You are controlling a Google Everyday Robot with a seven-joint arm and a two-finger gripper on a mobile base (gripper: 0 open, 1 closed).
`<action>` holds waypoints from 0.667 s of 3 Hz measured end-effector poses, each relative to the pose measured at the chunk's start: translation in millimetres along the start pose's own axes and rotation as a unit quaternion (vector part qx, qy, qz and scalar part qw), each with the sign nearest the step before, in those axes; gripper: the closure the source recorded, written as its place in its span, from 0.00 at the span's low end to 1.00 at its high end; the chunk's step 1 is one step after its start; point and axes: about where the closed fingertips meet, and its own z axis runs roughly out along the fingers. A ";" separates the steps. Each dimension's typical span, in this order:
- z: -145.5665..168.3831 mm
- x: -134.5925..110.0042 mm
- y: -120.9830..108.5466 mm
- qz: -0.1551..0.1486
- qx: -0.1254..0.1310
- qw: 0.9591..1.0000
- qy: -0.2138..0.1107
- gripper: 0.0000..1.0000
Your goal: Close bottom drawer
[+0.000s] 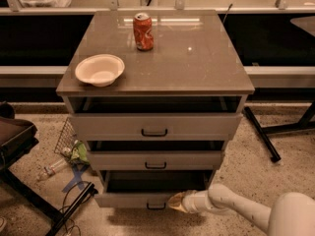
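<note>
Currently low in view: cream-tipped end effector [176, 202] on a white arm, reaching in from lower right. Grip state not discernible. Tip against the front of the pale grey, flat-fronted bottom drawer [125, 199], just right of its small black bar handle [156, 206]. Bottom drawer lowest of three, pulled partway out, dark tray interior showing behind the front. Middle drawer [123, 160] and top drawer [108, 127] above, both slightly out. On the grey-brown desk [206, 68]: red soda can [143, 31] upright near the back, white shallow bowl [100, 69] at front left, well apart. Clear plastic bottle [49, 170] lying on the speckled floor, left.
</note>
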 end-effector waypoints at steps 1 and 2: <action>10.9 0.5 -12.7 0.001 -0.001 1.000 -0.004 1.00; 10.9 0.5 -12.8 0.001 -0.001 1.000 -0.004 1.00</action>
